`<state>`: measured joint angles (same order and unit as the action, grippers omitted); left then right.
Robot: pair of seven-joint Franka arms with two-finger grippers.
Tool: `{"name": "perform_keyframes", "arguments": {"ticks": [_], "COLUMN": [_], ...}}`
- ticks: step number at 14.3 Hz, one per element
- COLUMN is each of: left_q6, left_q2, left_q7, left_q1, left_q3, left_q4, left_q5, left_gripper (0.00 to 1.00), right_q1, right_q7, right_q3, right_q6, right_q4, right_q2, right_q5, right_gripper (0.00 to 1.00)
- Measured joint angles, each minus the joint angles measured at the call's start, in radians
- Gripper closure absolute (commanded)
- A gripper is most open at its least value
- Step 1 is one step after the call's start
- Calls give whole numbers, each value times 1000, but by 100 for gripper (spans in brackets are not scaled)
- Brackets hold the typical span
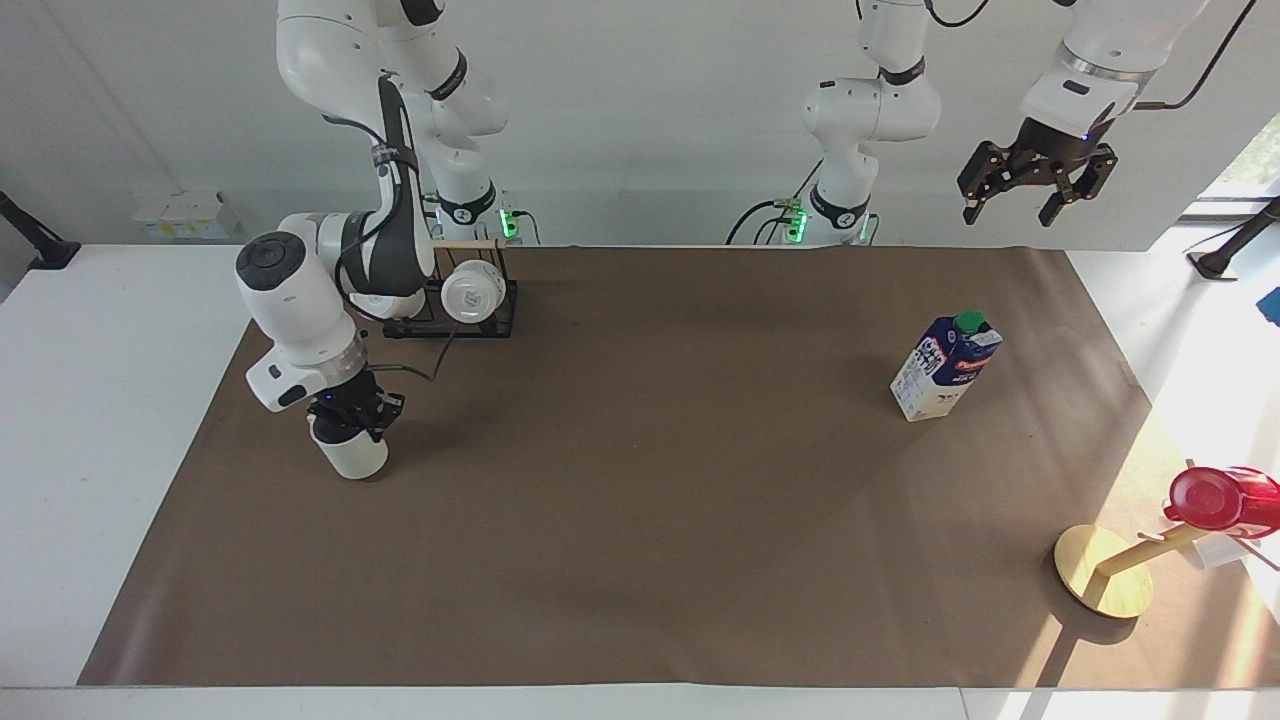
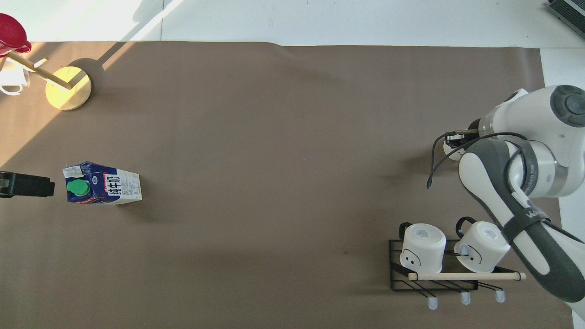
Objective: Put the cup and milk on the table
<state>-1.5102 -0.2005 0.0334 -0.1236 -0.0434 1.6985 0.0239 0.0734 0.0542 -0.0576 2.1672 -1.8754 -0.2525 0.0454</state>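
The off-white cup point(image 1: 350, 452) hangs upright in my right gripper point(image 1: 352, 412), which is shut on its rim over the brown mat point(image 1: 640, 480) at the right arm's end of the table point(image 1: 100, 400). I cannot tell whether its base touches the mat. In the overhead view the cup point(image 2: 450, 150) is mostly hidden under the right gripper point(image 2: 457, 138). The blue-and-white milk carton point(image 1: 945, 368) with a green cap stands upright on the mat toward the left arm's end; it also shows in the overhead view point(image 2: 103, 183). My left gripper point(image 1: 1035, 190) is open, raised high, empty, beside the carton in the overhead view point(image 2: 23, 184).
A black wire rack point(image 1: 490, 322) with two glossy white mugs point(image 2: 422, 246) stands near the right arm's base. A wooden stand point(image 1: 1105, 570) with a red cup point(image 1: 1215, 497) is at the left arm's end, farther from the robots than the carton.
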Motion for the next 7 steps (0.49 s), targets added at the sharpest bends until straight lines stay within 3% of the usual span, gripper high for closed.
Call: {"name": "perform_keyframes", "arguments": {"ticks": [7], "left_q6": [0], "left_q2": [0], "left_q7": [0], "left_q1": [0], "left_q3": [0], "left_q4": [0], "left_q5": [0], "left_gripper": [0], "right_q1": [-250], "right_q7": [235], "right_q3": [-8], "right_q6": [-275], "right_q4": [260], "right_q2": [-42], "right_q5": [45], "right_gripper": [100]}}
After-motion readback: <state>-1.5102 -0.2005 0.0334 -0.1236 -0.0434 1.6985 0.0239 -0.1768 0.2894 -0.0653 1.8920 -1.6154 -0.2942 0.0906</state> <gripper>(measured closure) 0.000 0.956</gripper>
